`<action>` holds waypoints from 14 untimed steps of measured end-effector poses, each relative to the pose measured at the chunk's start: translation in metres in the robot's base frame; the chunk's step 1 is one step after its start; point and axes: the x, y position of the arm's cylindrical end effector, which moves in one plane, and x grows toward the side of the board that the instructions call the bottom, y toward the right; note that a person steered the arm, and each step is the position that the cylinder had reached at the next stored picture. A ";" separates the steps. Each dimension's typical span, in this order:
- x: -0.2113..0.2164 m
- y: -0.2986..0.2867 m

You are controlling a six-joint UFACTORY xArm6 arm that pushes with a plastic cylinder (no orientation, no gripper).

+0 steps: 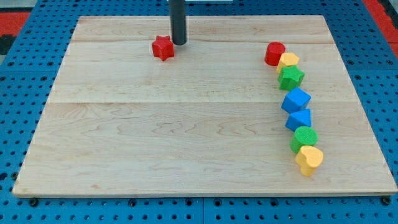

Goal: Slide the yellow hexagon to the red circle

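Observation:
The yellow hexagon [288,61] lies at the view's upper right, touching the red circle [274,53] just up-left of it. My tip [179,43] stands near the view's top centre, right beside a red star [163,48] on its right side, far to the left of both task blocks.
Below the yellow hexagon a curved row of blocks runs down the right side: a green star [291,77], a blue cube [296,99], a blue block [299,119], a green circle [305,137] and a yellow heart [309,159]. The wooden board [155,137] lies on a blue pegboard.

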 end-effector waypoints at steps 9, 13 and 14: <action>-0.012 0.148; -0.019 0.042; -0.016 0.156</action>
